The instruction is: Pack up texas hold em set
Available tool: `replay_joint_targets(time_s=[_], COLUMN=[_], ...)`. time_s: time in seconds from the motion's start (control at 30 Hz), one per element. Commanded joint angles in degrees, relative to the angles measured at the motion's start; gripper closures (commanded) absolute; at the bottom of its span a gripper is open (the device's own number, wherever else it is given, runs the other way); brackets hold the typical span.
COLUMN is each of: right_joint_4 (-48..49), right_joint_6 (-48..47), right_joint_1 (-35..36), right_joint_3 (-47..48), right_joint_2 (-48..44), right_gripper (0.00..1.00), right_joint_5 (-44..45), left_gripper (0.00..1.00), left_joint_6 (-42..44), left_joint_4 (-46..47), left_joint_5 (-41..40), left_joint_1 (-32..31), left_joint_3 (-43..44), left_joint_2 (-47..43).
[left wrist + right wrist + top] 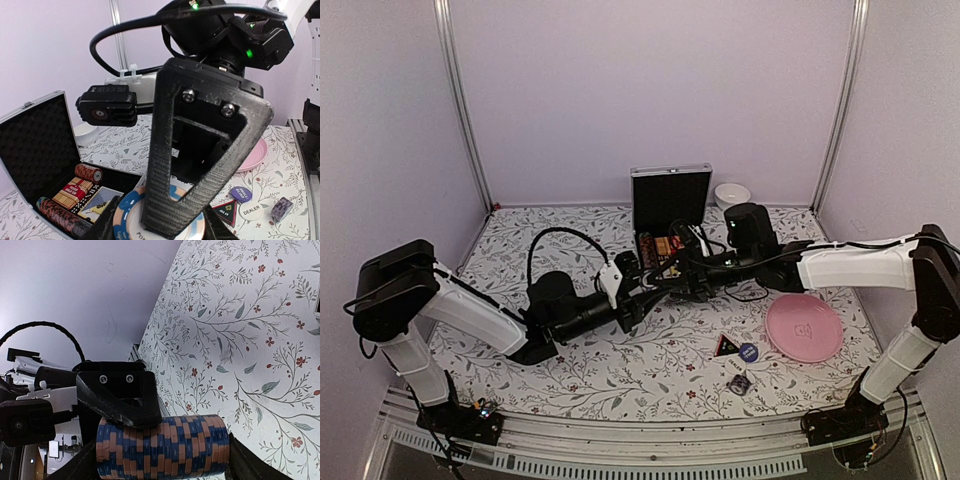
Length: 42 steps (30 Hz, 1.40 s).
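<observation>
Clasping one chip stack (162, 445): left pincer (160, 227)

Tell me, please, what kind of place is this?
Probably a robot test booth: plain walls with metal posts, a flowered tablecloth, a left arm and right arm bolted at the near edge.

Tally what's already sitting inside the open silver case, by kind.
Chip stacks: 2, a short red one and a long row
Card decks: 2, one red, one blue
Total in the case: 4, plus a row of black dice
</observation>
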Motion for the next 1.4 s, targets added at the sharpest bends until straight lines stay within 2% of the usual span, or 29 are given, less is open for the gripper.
replay_joint_targets(time_s=[0.0, 0.27, 0.47, 0.53, 0.63, 0.67, 0.73, 0.83, 1.0, 1.1, 1.23, 1.3, 1.37], right_joint_4=[3.7, 5.8, 7.2, 7.2, 7.1, 6.9, 5.7, -0.3, -17.6, -21.7, -23.5, -24.3, -26.2], right_joint_6=[1.8, 3.4, 4.9, 5.1, 4.7, 4.6, 3.8, 0.4, -7.6, -9.5, -12.6, -15.9, -18.6], right_joint_1=[0.5, 0.7, 0.7, 0.6, 0.0, -0.4, -1.6, -4.0, -5.6, -5.7, -5.7, -6.3, -8.1], right_joint_3=[1.2, 2.1, 1.6, 1.4, 0.7, 0.4, -0.2, 0.2, 6.0, 8.6, 12.1, 14.5, 17.0], right_joint_2=[1.3, 2.2, 1.9, 1.4, 0.4, 0.1, -1.3, -3.2, -3.7, -2.4, 0.7, 2.6, 4.8], right_gripper=[0.22, 0.31, 0.45, 0.47, 0.48, 0.48, 0.49, 0.50, 0.49, 0.49, 0.49, 0.50, 0.51], right_joint_5=[-2.2, -4.0, -2.9, -1.7, 0.6, 1.3, 3.4, 9.1, 29.9, 40.3, 49.6, 52.6, 52.0], left_gripper=[0.76, 0.75, 0.71, 0.57, 0.28, 0.13, 0.04, 0.03, 0.03, 0.03, 0.03, 0.03, 0.03], left_joint_6=[0.0, 0.4, 0.2, 0.0, 0.0, 0.0, -0.1, -0.8, -3.3, -5.5, -7.3, -8.2, -8.9], left_joint_4=[7.3, 7.8, 8.0, 8.1, 8.2, 8.2, 8.0, 8.2, 8.2, 3.6, 0.7, -0.3, -1.7], left_joint_5=[0.4, 0.7, 0.5, 0.0, -0.7, -0.9, -1.0, -1.6, -2.9, -3.6, -4.4, -4.6, -4.9], left_joint_1=[-0.2, -0.2, -0.2, -0.2, -0.2, -0.2, -0.3, -0.3, 0.2, 1.3, 2.5, 3.4, 4.5], left_joint_3=[0.3, 0.0, -0.1, -0.4, -1.0, -1.2, -1.7, -3.1, -6.8, -7.1, -9.4, -11.0, -12.6], left_joint_2=[-1.2, -1.2, -1.1, -1.1, -1.4, -1.6, -2.2, -3.9, -8.2, -10.2, -13.5, -15.7, -18.1])
